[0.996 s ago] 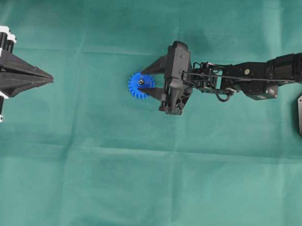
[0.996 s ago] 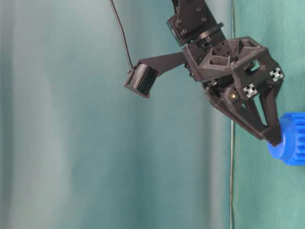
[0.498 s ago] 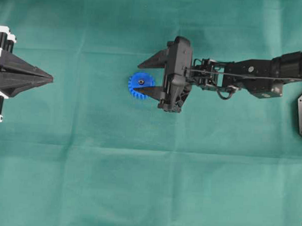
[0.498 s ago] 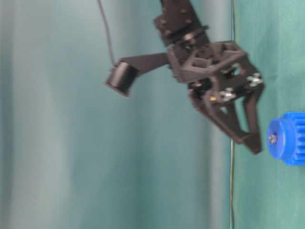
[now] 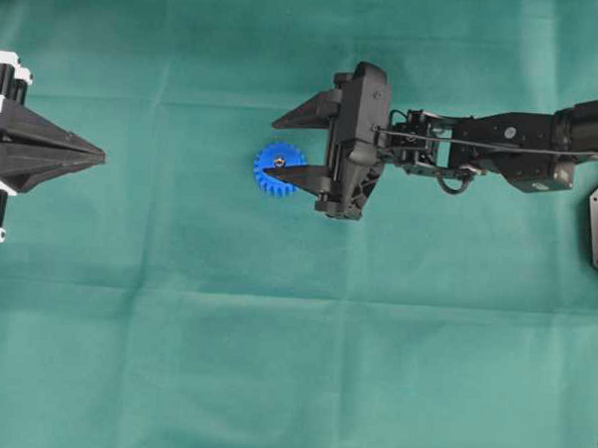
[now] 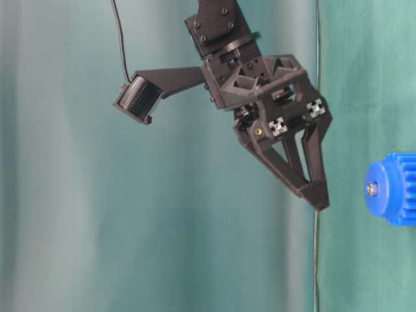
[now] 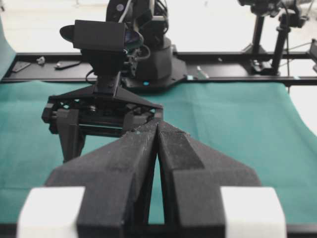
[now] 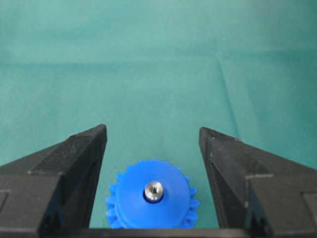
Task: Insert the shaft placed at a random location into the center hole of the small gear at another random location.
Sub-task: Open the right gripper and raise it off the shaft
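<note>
Shaft sat upright in the center hole of the small gear on the green cloth; right gripper hovered above, spread wide, empty. Left gripper rested pressed together.

shaft in gear ctr hole, gear on cloth, right fingers above

Gear sits at right edge of frame, partly cut off, blue, hub face toward left. Shaft seated in the hole at hub centre, shiny end showing. Gripper is left of and above gear, clear of it, fingertips angled down toward it, holding nothing. Camera on bracket, far left of gear, higher up. Green cloth behind.
</note>
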Available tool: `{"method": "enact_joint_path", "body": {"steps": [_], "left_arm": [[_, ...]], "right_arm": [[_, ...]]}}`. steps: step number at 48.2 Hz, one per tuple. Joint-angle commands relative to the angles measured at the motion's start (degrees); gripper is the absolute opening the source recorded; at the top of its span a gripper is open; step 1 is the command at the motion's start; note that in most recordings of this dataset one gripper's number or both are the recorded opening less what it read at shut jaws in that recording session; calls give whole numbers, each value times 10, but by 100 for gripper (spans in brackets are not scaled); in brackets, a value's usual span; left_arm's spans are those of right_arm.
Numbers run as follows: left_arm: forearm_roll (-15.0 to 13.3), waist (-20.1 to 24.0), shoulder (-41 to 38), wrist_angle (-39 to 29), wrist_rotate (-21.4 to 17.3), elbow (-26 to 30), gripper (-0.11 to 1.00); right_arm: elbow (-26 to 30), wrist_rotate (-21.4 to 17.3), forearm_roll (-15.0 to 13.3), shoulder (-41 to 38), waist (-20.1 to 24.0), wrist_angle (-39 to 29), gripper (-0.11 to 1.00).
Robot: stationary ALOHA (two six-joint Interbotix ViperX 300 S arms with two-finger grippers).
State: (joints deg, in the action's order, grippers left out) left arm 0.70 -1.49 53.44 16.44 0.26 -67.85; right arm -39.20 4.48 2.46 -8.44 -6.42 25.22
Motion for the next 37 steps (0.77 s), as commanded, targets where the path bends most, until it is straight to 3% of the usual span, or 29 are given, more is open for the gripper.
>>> {"method": "enact_joint_path", "body": {"steps": [1,37], "left_arm": [[1,2,-4,6,2,12,0],[1,2,-4,6,2,12,0]], "right_arm": [[-3,3,1,24,2,2,74],[-116,1,2,151,3,-10,74]]}}
